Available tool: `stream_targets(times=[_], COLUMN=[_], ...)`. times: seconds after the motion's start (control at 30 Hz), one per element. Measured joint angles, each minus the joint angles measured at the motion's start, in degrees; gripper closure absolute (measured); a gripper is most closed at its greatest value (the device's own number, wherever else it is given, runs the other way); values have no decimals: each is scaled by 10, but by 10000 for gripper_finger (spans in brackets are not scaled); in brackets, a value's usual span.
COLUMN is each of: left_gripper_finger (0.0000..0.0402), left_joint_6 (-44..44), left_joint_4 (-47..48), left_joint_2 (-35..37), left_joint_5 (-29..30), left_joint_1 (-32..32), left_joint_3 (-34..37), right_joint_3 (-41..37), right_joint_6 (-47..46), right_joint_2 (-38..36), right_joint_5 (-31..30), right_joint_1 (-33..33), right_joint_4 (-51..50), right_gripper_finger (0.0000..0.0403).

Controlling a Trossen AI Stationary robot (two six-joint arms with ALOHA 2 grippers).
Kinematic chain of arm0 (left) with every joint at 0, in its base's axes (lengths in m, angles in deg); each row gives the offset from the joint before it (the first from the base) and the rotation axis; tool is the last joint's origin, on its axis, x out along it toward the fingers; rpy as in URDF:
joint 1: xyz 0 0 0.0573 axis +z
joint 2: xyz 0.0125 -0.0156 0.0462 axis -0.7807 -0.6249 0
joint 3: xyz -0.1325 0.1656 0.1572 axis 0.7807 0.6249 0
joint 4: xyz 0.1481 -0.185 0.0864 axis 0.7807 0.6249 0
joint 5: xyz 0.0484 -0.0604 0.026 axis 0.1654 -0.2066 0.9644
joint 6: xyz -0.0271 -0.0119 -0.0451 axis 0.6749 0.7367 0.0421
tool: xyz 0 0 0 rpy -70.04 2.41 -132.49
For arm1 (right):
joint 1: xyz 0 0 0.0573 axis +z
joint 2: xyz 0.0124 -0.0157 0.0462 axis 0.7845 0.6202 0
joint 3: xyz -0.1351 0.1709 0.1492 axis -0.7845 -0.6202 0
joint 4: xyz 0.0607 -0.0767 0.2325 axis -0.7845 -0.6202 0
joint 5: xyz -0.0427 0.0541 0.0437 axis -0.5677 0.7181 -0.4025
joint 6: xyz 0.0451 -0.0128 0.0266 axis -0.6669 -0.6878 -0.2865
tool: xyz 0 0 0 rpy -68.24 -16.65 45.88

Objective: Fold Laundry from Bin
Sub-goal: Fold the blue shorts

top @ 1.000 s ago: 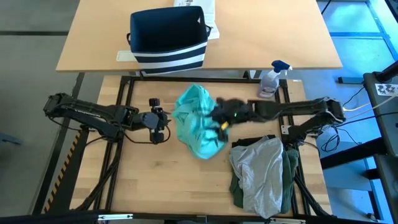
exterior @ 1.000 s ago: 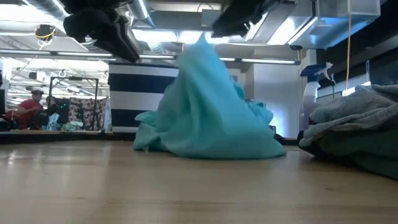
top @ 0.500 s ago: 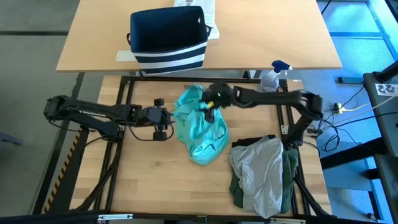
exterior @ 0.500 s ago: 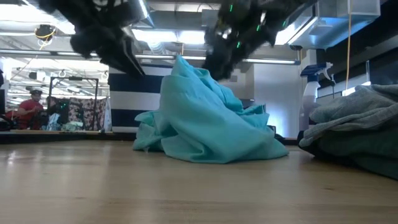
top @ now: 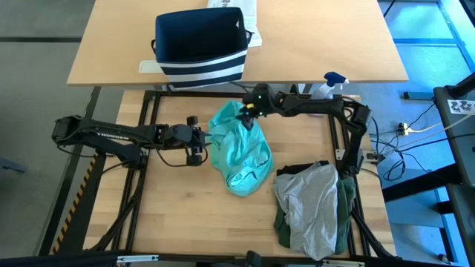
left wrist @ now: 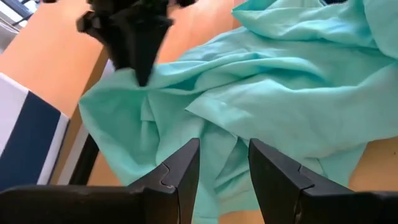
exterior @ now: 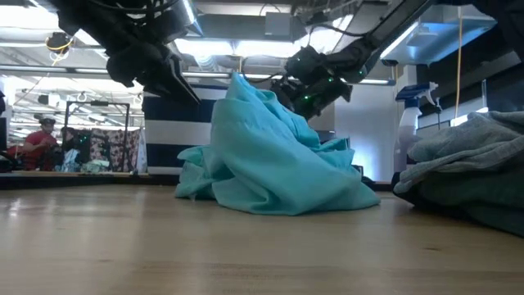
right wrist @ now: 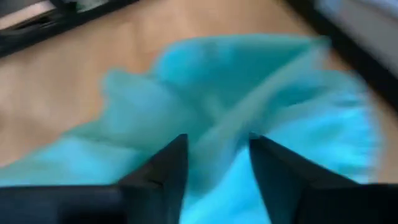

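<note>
The laundry at work is a teal-green garment (top: 239, 152), crumpled in a heap mid-table. My left gripper (top: 203, 141) hovers open at the heap's left edge, above the table, with teal folds (left wrist: 261, 81) ahead of its fingers. My right gripper (top: 247, 113) is open at the heap's far end, slanting down, with a ridge of cloth (right wrist: 217, 124) between its fingers. The navy striped bin (top: 200, 48) stands on the far table. Light grey and dark green garments (top: 312, 208) lie stacked at the near right. My right gripper comes slanting down from the table's far right onto the garment's far end (left wrist: 144, 87), where several folds run together. Its fingers stand on either side of a raised fold. I cannot tell whether they press the cloth. The garment lies on the table.
A spray bottle (top: 324, 93) stands at the far right of the work table. The far table (top: 334, 44) also holds white papers behind the bin. Bare wood lies at the near left (top: 185, 215). A person (exterior: 41, 139) sits far off in the room.
My right gripper has swung from over the heap's right side toward the table's far edge and down to the heap's far end. The garment's raised peak has sunk and the heap sits lower. My left gripper has edged down and toward the garment.
</note>
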Motion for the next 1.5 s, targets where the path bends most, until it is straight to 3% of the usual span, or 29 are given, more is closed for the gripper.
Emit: stream_targets(times=[0.2,0.4,0.47,0.57,0.63,0.7,0.83,1.0,1.1,1.23,1.37,1.43,1.5], left_gripper_finger=[270,270,270,270,270,270,270,270,270,270,270,270,270], left_joint_6=[-13,-23,-23,-23,-23,-13,16,19,7,5,8,8,9], left_joint_4=[3,3,2,0,1,1,2,2,1,0,1,1,4], left_joint_2=[2,20,29,35,35,35,35,35,35,35,35,35,35], left_joint_5=[25,56,56,51,51,33,-17,-23,-20,-19,-19,-20,-20], left_joint_1=[1,1,1,1,6,16,29,30,31,41,45,44,45], left_joint_3=[0,0,-1,-1,-1,-1,-1,-1,-1,-1,-1,-1,-1], right_joint_3=[0,0,0,0,0,0,0,0,18,53,105,124,138], right_joint_6=[47,68,73,74,55,35,1,-29,-42,-44,-44,-39,-22], right_joint_2=[-3,-43,-57,-77,-84,-84,-79,-64,-38,11,56,73,77], right_joint_5=[72,52,14,-118,-211,-238,-199,-132,-92,-84,-105,-113,-111], right_joint_1=[33,113,147,182,178,154,84,14,2,5,4,3,4], right_joint_4=[-4,-11,-22,-43,-53,-58,-48,-17,-18,-29,-78,-105,-124], right_gripper_finger=[385,399,396,400,401,393,341,243,189,142,146,182,244])
